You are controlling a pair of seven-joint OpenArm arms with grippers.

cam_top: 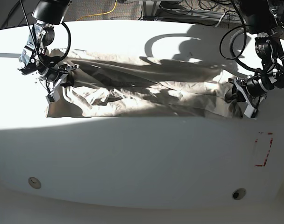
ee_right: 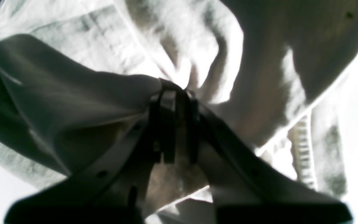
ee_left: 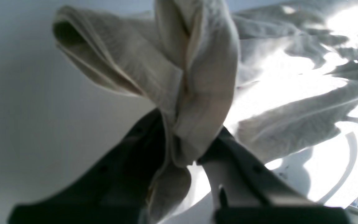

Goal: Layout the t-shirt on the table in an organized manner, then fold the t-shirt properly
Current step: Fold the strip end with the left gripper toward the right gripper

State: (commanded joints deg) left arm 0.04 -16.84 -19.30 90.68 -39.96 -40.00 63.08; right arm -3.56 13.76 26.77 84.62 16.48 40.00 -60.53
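Fabric fills the middle band of the base view: the t-shirt (cam_top: 142, 88) lies stretched wide across the table (cam_top: 142, 154), from the left third of the frame to the right third, wrinkled and half in shadow, its lower edge roughly straight. At the left end of the cloth the right gripper (cam_top: 55, 84) is down on the shirt's edge, and at the right end the left gripper (cam_top: 240, 98) meets the other edge. From this distance the base view does not show how the fingers stand.

The wrist views do. In the left wrist view the left gripper (ee_left: 183, 155) is clamped on a bunched fold of the t-shirt (ee_left: 197, 77), which rises in thick rolls toward the top centre of the frame; the rest of the cloth spreads, brightly lit, over the right half. In the right wrist view the right gripper (ee_right: 174, 102) is pinched tight on a taut pleat of the t-shirt (ee_right: 73, 93), with cloth pulled away to the left and more folds above.

Only the base view shows the red dashed rectangle (cam_top: 263, 149) at lower right and two round holes (cam_top: 34, 182) near the table's bottom edge.
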